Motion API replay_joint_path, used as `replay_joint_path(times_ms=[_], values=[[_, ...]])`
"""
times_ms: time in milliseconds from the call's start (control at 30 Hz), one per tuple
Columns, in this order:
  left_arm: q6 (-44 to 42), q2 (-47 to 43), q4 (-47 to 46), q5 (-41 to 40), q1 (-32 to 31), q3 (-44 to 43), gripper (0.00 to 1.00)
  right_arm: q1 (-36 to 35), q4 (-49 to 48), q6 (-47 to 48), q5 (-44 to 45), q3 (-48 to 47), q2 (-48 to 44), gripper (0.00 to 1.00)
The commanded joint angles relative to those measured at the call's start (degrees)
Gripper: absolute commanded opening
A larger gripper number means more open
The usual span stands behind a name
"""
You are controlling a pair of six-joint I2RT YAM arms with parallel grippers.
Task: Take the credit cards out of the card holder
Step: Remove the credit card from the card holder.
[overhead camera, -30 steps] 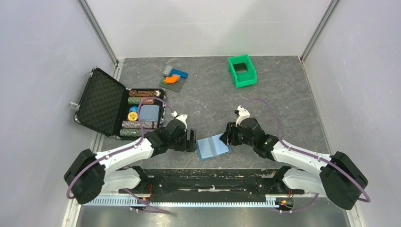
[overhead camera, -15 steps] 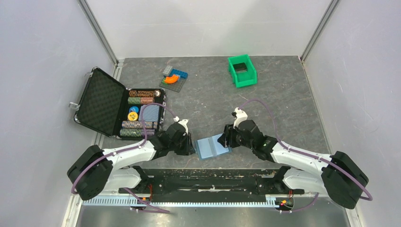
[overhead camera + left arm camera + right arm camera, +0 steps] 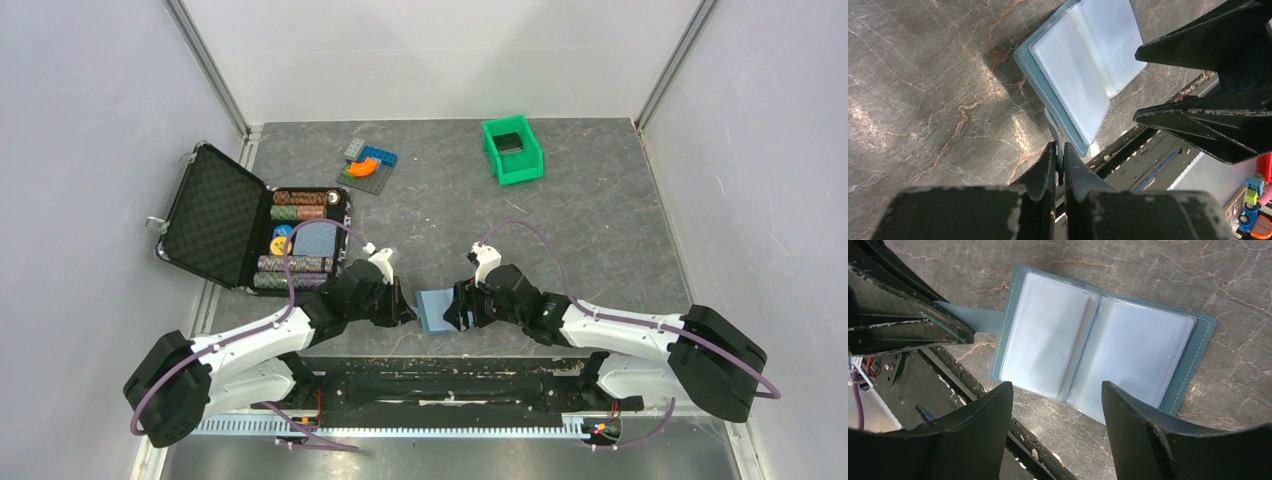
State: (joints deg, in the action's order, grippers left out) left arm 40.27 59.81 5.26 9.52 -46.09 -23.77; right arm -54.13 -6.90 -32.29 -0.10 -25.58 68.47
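Well to the left of the card holder [image 3: 1098, 340], a black case [image 3: 205, 215] lies open with poker chips [image 3: 298, 205] in its tray; neither bears on the work. Directly left of the card holder, the left gripper [image 3: 1059, 156] has its fingers pressed together on the strap [image 3: 973, 320], the narrow closure tab projecting from the holder's left edge. The holder itself lies opened flat on the table [image 3: 600, 220], between the two grippers and close to the near edge. Its pale transparent sleeves face up, and no dark credit cards can be made out in them; whether any sit inside cannot be told. Above the holder's right half hangs the right gripper [image 3: 1055, 392], its fingers spread wide and touching nothing. Far beyond the holder and to its right stands a green bin [image 3: 513, 152], with a dark item inside too small to identify. Judged risks: the strap is the only point of restraint, so a sideways pull from the right could slip it out of the clamp or swing the holder round. A pinch aimed at a glossy sleeve may take the plastic rather than a card and lift the whole holder. With the table edge so near, any drag toward it could tip the holder off.
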Motion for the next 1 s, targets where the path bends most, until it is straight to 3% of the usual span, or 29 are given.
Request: replay_joint_path(times_ms=[0,400,967], values=[[2.9,-0.6,-4.5,2.4,0.0,0.9,0.02,-0.5,-3.3,1.7,-1.7,-1.3,0.3,0.69],[4.8,-3.5,-6.7,7.0,0.0,1.0,0.02,-0.5,-3.6,3.9,-0.3,-1.1,-3.7,0.69],[3.6,-7.0,-3.3,8.1,0.0,0.4,0.02,-0.5,-8.0,3.7,-4.4,-2.8,5.5,0.69]])
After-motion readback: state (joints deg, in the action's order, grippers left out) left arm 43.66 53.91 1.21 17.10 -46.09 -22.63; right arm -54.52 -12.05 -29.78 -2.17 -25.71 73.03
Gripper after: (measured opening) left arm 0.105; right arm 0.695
